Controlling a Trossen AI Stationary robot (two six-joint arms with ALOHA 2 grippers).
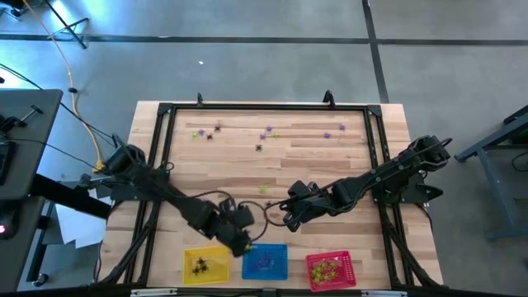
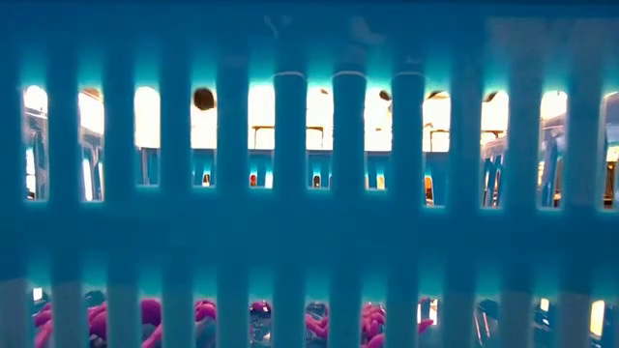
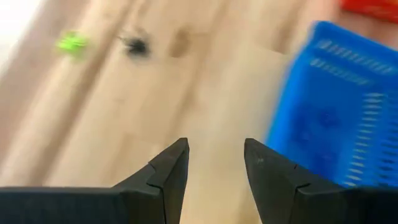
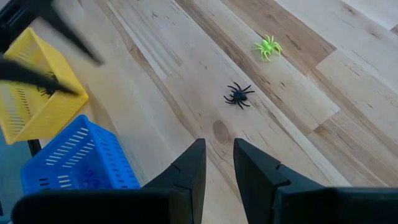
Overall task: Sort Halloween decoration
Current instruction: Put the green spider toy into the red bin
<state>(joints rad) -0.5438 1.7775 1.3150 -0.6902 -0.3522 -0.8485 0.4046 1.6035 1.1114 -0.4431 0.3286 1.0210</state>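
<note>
Small spider trinkets in black, purple and yellow-green lie scattered on the wooden table's far half (image 1: 258, 148). A black spider (image 4: 238, 94) and a yellow-green one (image 4: 267, 46) lie near the middle, just beyond my right gripper (image 4: 219, 146), which is open, holds nothing and points down at a slant. My left gripper (image 3: 214, 146) is open and empty above the near edge, between the yellow basket (image 1: 205, 264) and the blue basket (image 3: 339, 118). The same two spiders (image 3: 135, 45) show beyond it.
Three mesh baskets stand along the near edge: the yellow one holds black trinkets, the blue one (image 1: 264, 261) purple ones, the red one (image 1: 330, 270) yellow-green ones. A black frame (image 1: 165, 124) borders the table. The blue basket's wall (image 2: 309, 232) fills the low view.
</note>
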